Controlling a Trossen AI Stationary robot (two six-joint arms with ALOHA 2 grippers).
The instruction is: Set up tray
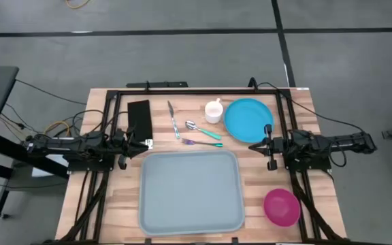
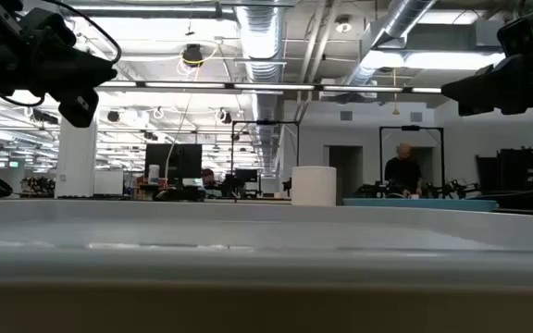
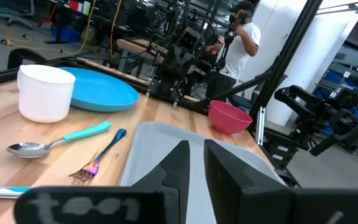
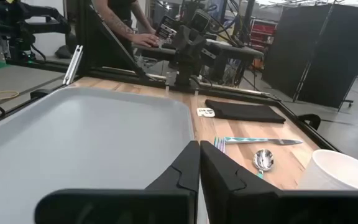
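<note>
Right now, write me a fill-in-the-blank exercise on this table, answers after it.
1. The tray holds ____ items.
2. The white cup stands beside the round ____ plate.
3. The bowl near the tray's right edge is ____ in colour.
4. The black napkin lies nearest the ____ pincer.

Answers: no; blue; pink; left

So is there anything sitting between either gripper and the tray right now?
Nothing visible. The tray lies bare between the arms; the left gripper and right gripper hover by its far corners. The fork lies just beyond its far rim.
</note>
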